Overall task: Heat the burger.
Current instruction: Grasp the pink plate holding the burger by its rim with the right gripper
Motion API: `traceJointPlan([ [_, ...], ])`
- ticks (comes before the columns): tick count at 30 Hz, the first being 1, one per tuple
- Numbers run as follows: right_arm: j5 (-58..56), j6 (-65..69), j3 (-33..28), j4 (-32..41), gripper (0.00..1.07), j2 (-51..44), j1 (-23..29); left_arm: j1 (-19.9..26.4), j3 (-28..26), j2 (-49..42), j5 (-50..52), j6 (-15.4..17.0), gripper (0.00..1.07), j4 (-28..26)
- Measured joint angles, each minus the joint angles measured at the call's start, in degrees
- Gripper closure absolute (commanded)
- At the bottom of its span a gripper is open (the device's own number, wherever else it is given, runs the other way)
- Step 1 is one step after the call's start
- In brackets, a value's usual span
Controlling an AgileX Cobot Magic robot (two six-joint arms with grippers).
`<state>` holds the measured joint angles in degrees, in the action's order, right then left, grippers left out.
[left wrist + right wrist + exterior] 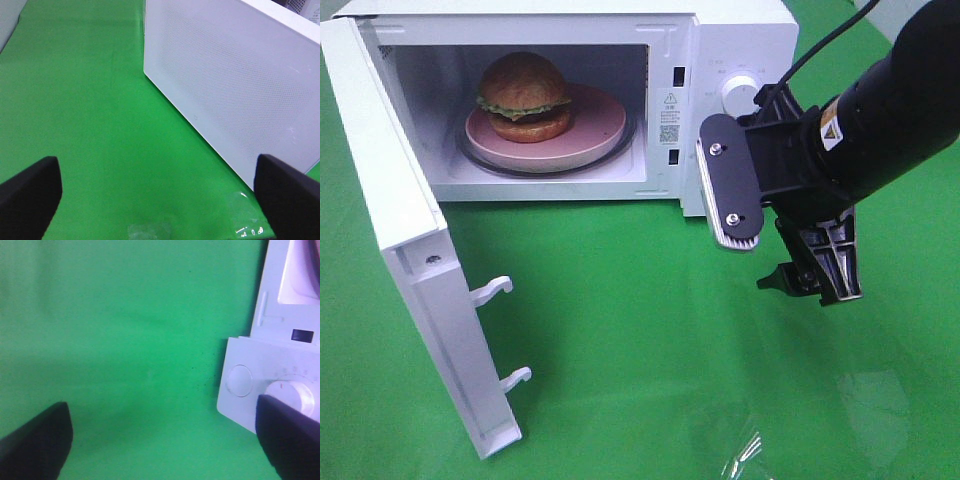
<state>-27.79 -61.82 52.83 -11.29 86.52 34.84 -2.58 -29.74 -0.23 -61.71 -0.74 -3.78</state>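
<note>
The burger [524, 95], with a golden-brown bun, green lettuce and a dark patty, sits on a pink plate [595, 130] inside the white microwave [740, 40]. The microwave door [410, 250] stands wide open to the left. My right gripper [815, 278] hangs in front of the control panel, below the dial [737, 93], apart from it. Its wrist view shows the right gripper [162, 412] open and empty, with the dial [292, 392] beside one finger. My left gripper [156, 175] is open and empty, facing the door's outer face [235, 85]; the exterior high view does not show it.
Green cloth [650, 330] covers the table around the microwave. Two white latch hooks [495, 290] stick out of the open door's edge. A round button [240, 381] sits beside the dial. A shiny clear patch [750, 450] lies on the cloth at the front.
</note>
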Motion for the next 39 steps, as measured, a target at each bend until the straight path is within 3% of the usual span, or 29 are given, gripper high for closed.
traceJointPlan([
  [10, 0.9, 5.6, 8.0, -5.8, 0.11, 4.8, 2.5, 0.0, 0.0, 0.0, 0.0, 0.0, 0.1, 0.0],
  [26, 2.1, 8.3, 18.6, -7.5, 0.13, 16.0, 5.6, 0.0, 0.0, 0.0, 0.0, 0.0, 0.1, 0.0],
  [39, 5.1, 8.4, 22.2, -8.1, 0.15, 19.7, 5.6, 0.0, 0.0, 0.0, 0.0, 0.0, 0.1, 0.0],
])
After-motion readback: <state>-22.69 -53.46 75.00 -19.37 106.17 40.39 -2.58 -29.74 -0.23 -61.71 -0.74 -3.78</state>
